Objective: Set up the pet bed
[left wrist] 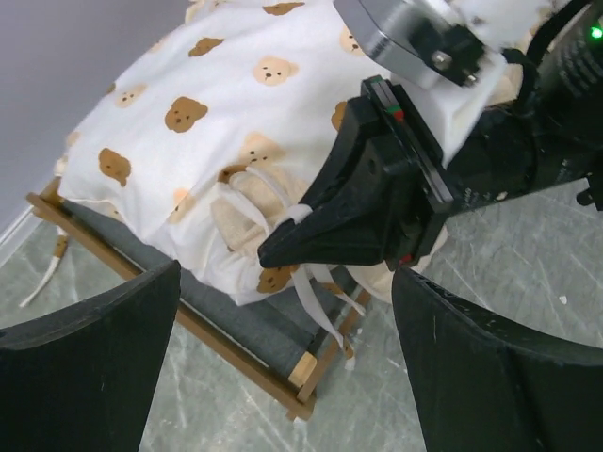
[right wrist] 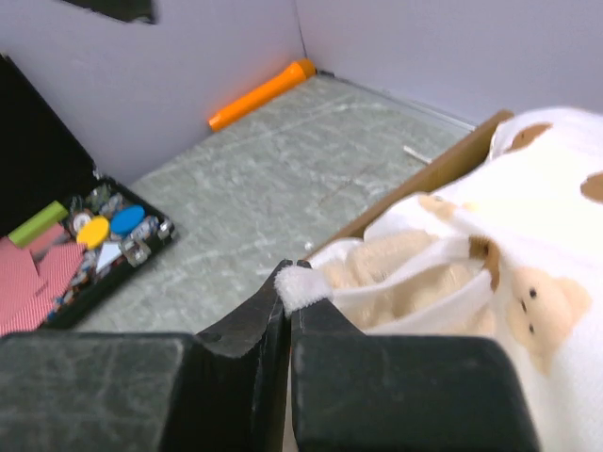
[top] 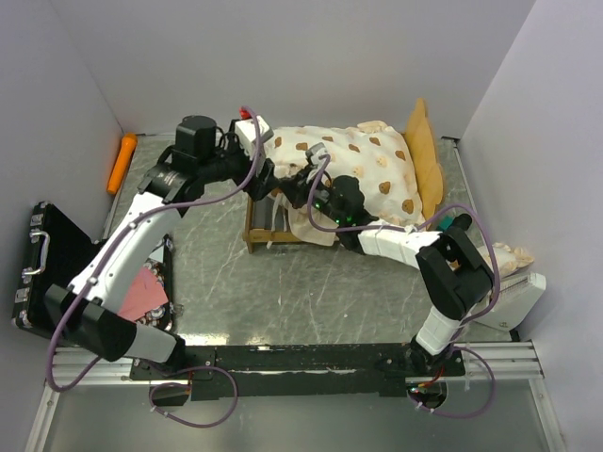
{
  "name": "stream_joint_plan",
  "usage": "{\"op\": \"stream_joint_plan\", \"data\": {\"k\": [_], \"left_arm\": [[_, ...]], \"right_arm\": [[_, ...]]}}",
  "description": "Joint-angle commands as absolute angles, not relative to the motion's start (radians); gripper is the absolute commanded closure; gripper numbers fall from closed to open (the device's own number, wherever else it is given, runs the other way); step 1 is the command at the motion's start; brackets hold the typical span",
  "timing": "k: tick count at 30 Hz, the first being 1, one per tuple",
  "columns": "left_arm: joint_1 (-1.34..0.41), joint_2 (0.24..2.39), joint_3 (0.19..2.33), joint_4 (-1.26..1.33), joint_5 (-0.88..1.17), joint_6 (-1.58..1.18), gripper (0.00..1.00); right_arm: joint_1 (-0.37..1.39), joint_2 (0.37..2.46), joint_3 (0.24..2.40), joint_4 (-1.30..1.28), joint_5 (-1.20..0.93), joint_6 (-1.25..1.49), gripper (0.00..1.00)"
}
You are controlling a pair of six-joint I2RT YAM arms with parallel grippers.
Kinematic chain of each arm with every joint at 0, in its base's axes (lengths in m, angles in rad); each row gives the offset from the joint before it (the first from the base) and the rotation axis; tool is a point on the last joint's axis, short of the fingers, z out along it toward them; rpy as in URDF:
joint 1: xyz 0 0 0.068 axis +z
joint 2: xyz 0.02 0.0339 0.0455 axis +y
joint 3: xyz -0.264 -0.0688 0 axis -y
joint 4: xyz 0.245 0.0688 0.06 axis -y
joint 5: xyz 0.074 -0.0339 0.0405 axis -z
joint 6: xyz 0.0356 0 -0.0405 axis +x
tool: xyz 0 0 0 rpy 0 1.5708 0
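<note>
The pet bed's light-wood frame (top: 252, 226) stands at the back centre, with its wavy headboard (top: 424, 155) on the right. The cream bear-print mattress (top: 358, 165) lies on it, bunched at the foot end. My right gripper (right wrist: 290, 282) is shut on a white tie (right wrist: 303, 286) at the mattress's foot corner. In the left wrist view its black tip (left wrist: 283, 247) sits at that corner, above the grey base (left wrist: 188, 282), with more ties (left wrist: 320, 311) hanging down. My left gripper (left wrist: 283, 377) is open and empty, hovering over the frame's foot corner (left wrist: 306, 372). A bear-print pillow (top: 513, 254) lies at the far right.
An open black hard case (top: 42, 268) lies at the left edge, its tray of small coloured items (right wrist: 85, 235) beside it. An orange stick-shaped object (top: 122, 160) lies by the back left wall. A white box (top: 513, 301) sits at the right under the pillow. Grey walls enclose the table.
</note>
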State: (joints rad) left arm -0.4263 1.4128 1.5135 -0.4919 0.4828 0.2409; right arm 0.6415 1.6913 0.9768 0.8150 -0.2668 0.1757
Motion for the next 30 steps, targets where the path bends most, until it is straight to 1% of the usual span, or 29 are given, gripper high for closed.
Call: {"op": "stream_joint_plan", "data": {"k": [1,2,3,4,5,7,8,11,15,17,18,21,22,23,24,25,26,30], "left_arm": [[-0.422,1.352,1.458,-0.528,0.466,0.314,0.03],[-0.417,1.339,1.427,-0.525,0.475,0.324,0.01],[-0.414,1.333,1.398,-0.520,0.480,0.333,0.04],[-0.414,1.330,1.367,-0.512,0.488,0.342,0.11],[-0.413,1.331,1.342,-0.509,0.495,0.350,0.22],[-0.414,1.348,1.296,-0.493,0.520,0.363,0.34],[-0.414,1.361,1.284,-0.482,0.526,0.368,0.39],[-0.413,1.406,1.252,-0.431,0.506,0.357,0.39],[-0.413,1.477,1.230,-0.345,0.465,0.347,0.34],[-0.414,1.523,1.224,-0.307,0.474,0.336,0.35],[-0.414,1.563,1.235,-0.304,0.482,0.330,0.38],[-0.414,1.650,1.284,-0.343,0.506,0.321,0.51],[-0.413,1.666,1.298,-0.354,0.526,0.322,0.53],[-0.413,1.681,1.301,-0.360,0.552,0.324,0.60],[-0.414,1.687,1.301,-0.362,0.561,0.327,0.69],[-0.414,1.690,1.298,-0.359,0.566,0.318,0.86],[-0.413,1.689,1.293,-0.350,0.558,0.311,0.99],[-0.414,1.661,1.264,-0.281,0.537,0.292,0.99]], "right_arm": [[0.635,1.698,1.066,0.871,-0.218,0.195,1.00],[0.634,1.704,1.080,0.867,-0.216,0.190,1.00],[0.634,1.709,1.089,0.864,-0.213,0.181,1.00],[0.632,1.713,1.100,0.856,-0.213,0.173,1.00],[0.632,1.715,1.107,0.847,-0.209,0.169,1.00],[0.630,1.707,1.115,0.831,-0.202,0.155,1.00],[0.630,1.703,1.118,0.827,-0.202,0.150,1.00],[0.630,1.701,1.114,0.807,-0.219,0.137,1.00],[0.630,1.713,1.080,0.796,-0.224,0.117,1.00],[0.630,1.724,1.072,0.792,-0.216,0.106,1.00],[0.629,1.723,1.071,0.785,-0.215,0.103,1.00],[0.627,1.720,1.069,0.778,-0.221,0.100,1.00],[0.627,1.715,1.068,0.776,-0.224,0.095,1.00],[0.627,1.710,1.065,0.776,-0.227,0.092,1.00],[0.627,1.707,1.062,0.775,-0.224,0.087,1.00],[0.627,1.703,1.057,0.773,-0.222,0.084,1.00],[0.626,1.698,1.052,0.773,-0.219,0.081,1.00],[0.624,1.677,1.034,0.762,-0.224,0.064,1.00]]}}
